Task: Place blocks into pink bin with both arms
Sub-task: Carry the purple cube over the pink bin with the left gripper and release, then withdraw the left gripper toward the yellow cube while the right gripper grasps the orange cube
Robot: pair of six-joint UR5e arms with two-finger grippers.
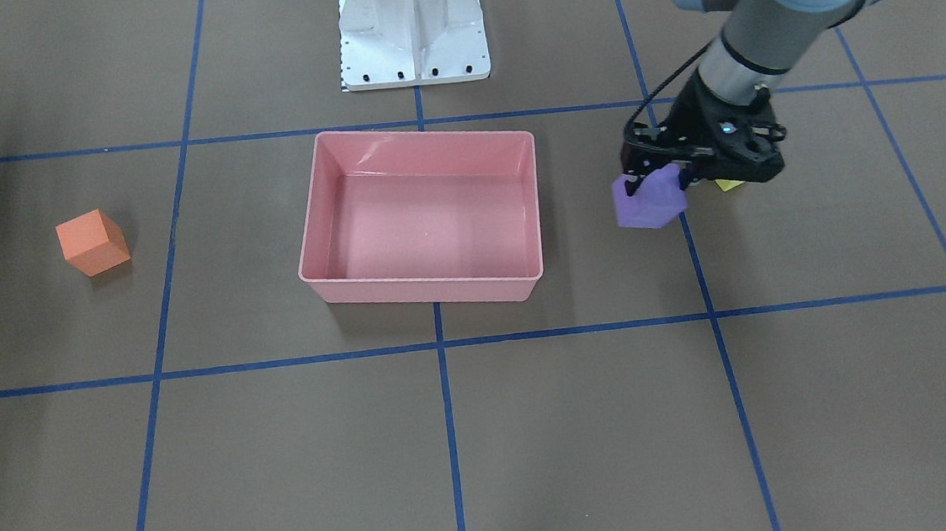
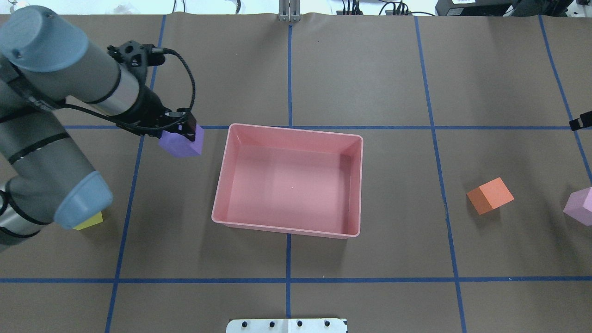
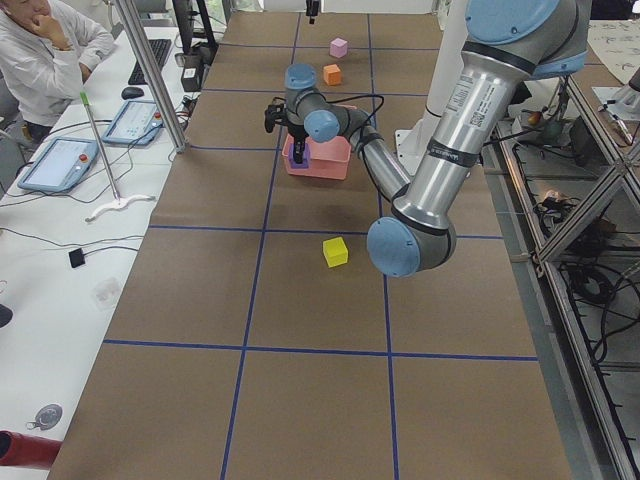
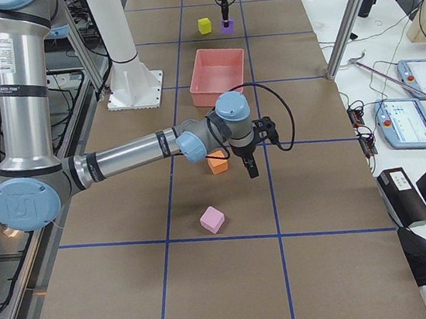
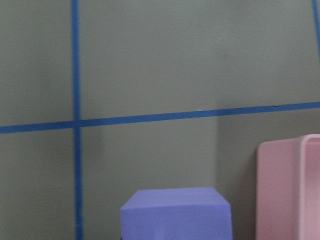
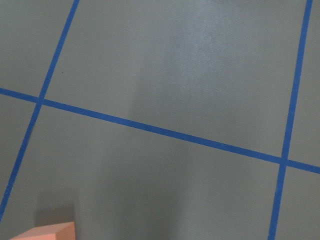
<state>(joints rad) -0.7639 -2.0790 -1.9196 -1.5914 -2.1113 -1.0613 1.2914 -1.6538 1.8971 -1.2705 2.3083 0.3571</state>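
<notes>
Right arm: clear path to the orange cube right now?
Probably yes: the right gripper hangs close beside the orange cube, nothing lies between them, and the light pink cube sits apart from it.

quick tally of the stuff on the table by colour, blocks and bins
purple block: 1
orange block: 1
yellow-green block: 1
light pink block: 1
pink bin: 1
total: 5 (4 blocks, 1 bin)
</notes>
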